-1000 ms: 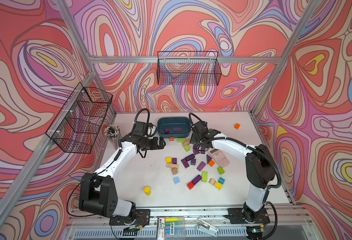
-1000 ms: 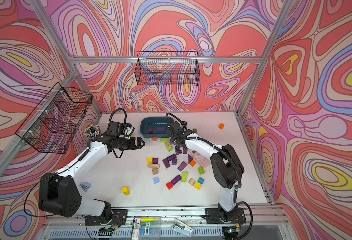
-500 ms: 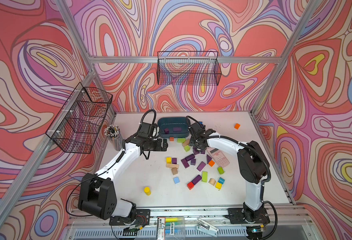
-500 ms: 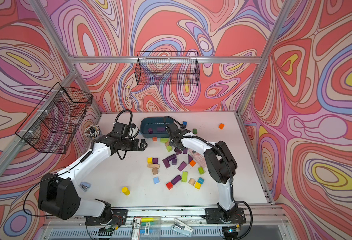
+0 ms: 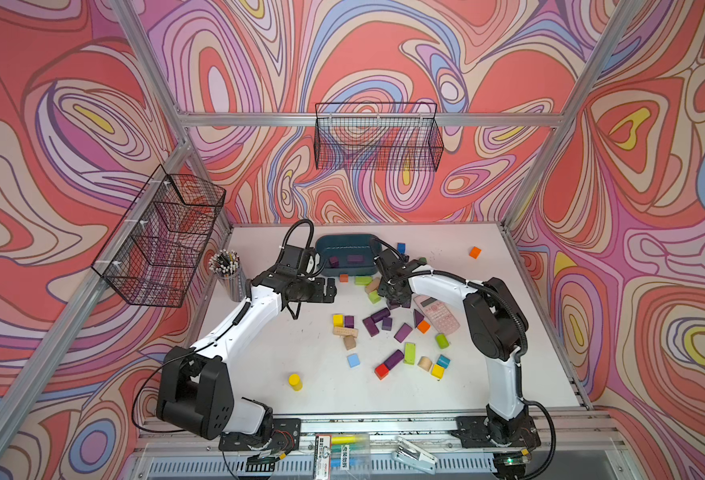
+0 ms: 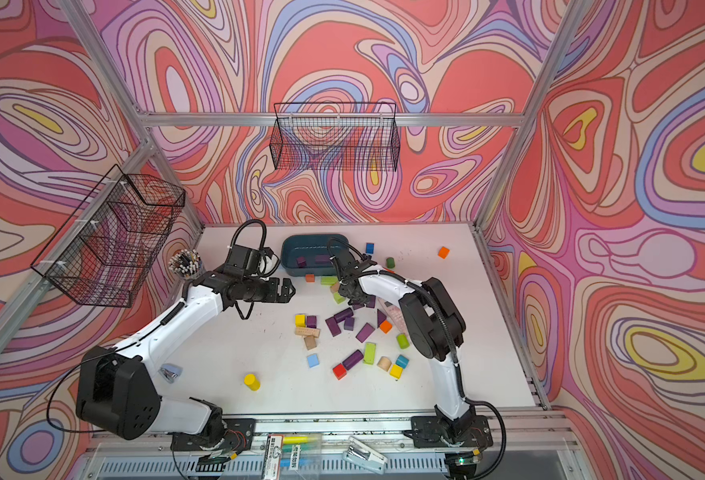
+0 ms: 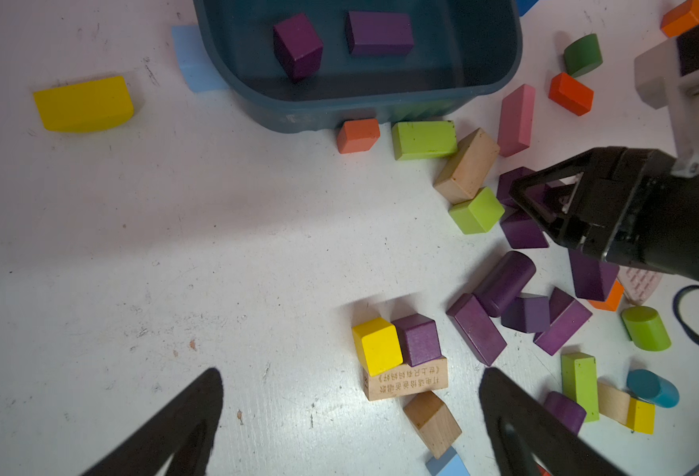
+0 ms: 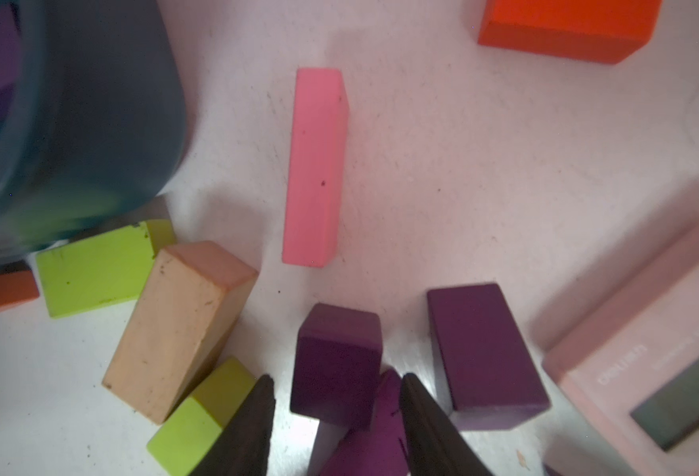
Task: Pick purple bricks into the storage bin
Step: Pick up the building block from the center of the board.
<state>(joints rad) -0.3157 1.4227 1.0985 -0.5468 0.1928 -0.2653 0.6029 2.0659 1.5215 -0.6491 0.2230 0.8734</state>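
Two purple bricks [image 7: 297, 45] are seen inside the storage bin [image 7: 319, 113], which is set at the back of the table [image 7: 174, 247], btwn the two grippers. The rest, abt nine, are left scattered on the table, most in a cluster just off the bin's front corner, mixed w/ other blocks [image 7: 424, 140] (green, wood, orange, pink). One purple cube [image 8: 339, 329] of that cluster is straddled by the right gripper [image 8: 337, 377]. Its jaws are narrowed but a gap is visible at one finger, so no pinch is judged made yet. The left gripper [image 5: 332, 290] is held spread wide and empty over bare table. Progress is judged early, w/ most picks yet to be done.
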